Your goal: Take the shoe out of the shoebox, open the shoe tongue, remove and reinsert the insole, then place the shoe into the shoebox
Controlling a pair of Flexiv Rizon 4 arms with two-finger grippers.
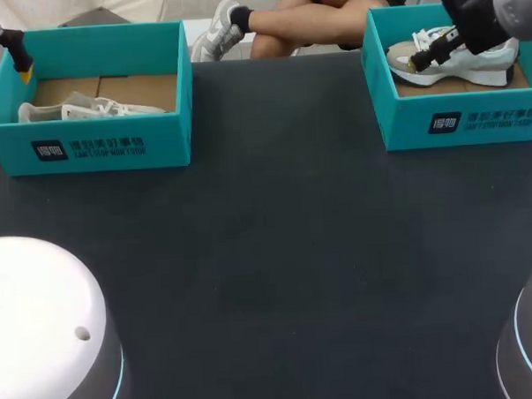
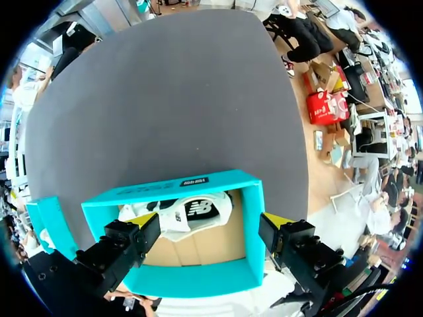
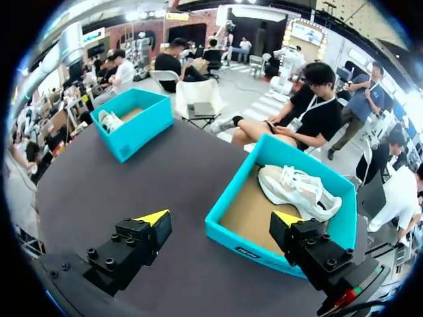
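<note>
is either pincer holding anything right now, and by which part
Nothing is held. The left pincer hangs open above the left shoe, and the right pincer is open near the right shoe; neither touches a shoe.

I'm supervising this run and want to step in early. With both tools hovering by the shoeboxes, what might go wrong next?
The right tool is open astride the right shoebox wall, one finger over the table; a straight descent may strike the rim. Its shoe lies near the far wall, leaving little finger room. The left tool likewise has one finger outside the left shoebox, so it could catch cardboard.
</note>
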